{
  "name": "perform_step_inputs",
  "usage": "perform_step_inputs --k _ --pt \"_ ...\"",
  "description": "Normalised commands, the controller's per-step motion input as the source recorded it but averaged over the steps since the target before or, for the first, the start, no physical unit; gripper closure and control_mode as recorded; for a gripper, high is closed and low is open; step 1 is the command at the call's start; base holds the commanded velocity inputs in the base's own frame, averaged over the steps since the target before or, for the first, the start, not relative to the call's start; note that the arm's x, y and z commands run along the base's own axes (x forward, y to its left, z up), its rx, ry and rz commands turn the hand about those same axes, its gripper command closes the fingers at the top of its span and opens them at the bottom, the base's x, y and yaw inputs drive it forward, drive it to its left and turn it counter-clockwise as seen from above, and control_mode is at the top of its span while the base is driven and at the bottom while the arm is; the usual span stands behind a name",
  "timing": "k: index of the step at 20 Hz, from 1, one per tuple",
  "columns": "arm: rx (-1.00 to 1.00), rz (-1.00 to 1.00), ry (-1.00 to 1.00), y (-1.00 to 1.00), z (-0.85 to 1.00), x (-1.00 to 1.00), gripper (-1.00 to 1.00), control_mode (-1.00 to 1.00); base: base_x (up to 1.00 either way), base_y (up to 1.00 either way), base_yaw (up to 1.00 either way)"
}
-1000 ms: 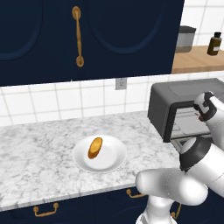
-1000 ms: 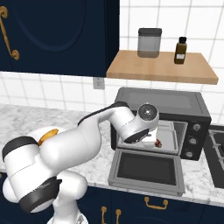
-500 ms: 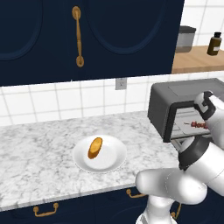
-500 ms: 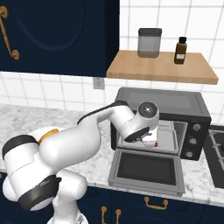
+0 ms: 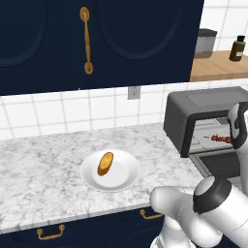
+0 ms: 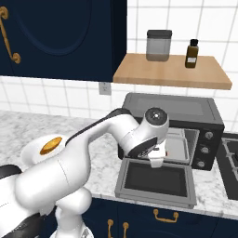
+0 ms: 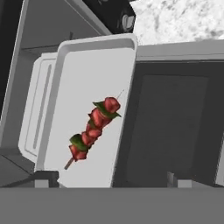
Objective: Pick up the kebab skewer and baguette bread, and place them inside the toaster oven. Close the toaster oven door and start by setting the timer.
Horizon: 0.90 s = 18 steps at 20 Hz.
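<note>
The kebab skewer (image 7: 94, 127) lies loose on the pale tray (image 7: 87, 70) inside the toaster oven (image 6: 172, 107), and shows through the opening as the kebab skewer (image 5: 220, 139). The toaster oven door (image 6: 155, 179) hangs folded down flat in front. My gripper (image 7: 111, 181) is open just outside the opening, above the door, fingertips far apart with nothing between them; from the side the gripper (image 6: 157, 160) hovers over the door's hinge edge. The baguette bread (image 5: 105, 163) rests on the white plate (image 5: 126, 181) on the counter to the left, apart from the arm.
A wooden shelf (image 6: 172, 72) above the oven carries a grey canister (image 6: 159, 45) and a brown bottle (image 6: 191, 53). The oven's knobs (image 6: 204, 148) sit on its right side. A stove top (image 6: 230, 158) lies to the right. Dark blue cabinets hang overhead.
My hand has drawn back out of the oven opening and away from the skewer, which now lies free on the tray. The baguette and plate have stayed put.
</note>
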Motion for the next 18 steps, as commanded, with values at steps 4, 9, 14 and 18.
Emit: perform_step_inputs --k 4,9,14,18 --pt "-0.01 0.26 0.13 0.97 0.11 -0.44 -1.00 -1.00 0.00 0.00 0.00" --pt "-0.01 0.31 0.18 1.00 0.12 -0.12 -1.00 -1.00 0.00 0.00 0.00" --pt "-0.05 0.26 0.18 1.00 0.08 -0.02 -1.00 -1.00 0.00 0.00 0.00" --pt "-0.06 0.19 0.18 1.00 0.01 0.00 -1.00 -1.00 0.00 0.00 0.00"
